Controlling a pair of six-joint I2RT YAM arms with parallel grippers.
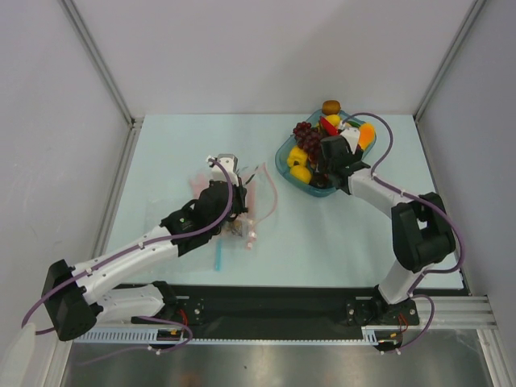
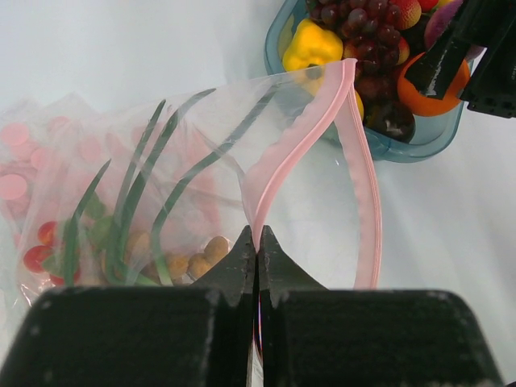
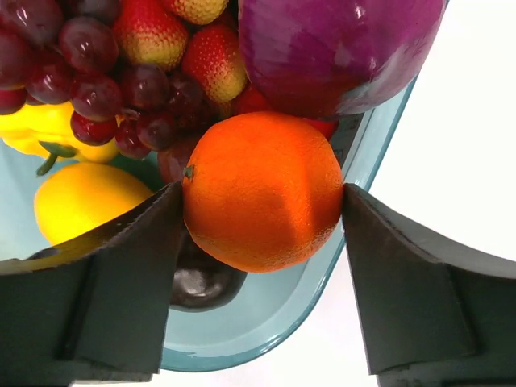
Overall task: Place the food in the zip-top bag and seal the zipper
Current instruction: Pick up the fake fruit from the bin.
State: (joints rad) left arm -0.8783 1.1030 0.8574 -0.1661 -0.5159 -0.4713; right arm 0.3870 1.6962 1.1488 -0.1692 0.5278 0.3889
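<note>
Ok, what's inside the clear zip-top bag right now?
Green stalks, tan grapes and red cherry tomatoes show through the bag; the left gripper hides anything nearer.

One fixed camera looks down from above and behind my bases over the whole worktop [image 1: 322, 242], while each wrist camera peers close along its own jaws, left toward the zip-top bag [image 2: 201, 161], right onto the orange [image 3: 262, 189], all three sharing the teal tray [image 3: 274, 318].

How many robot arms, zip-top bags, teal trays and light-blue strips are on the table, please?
Robot arms: 2 (left arm, right arm)
Zip-top bag: 1
Teal tray: 1
Light-blue strip: 1
Total: 5
</note>
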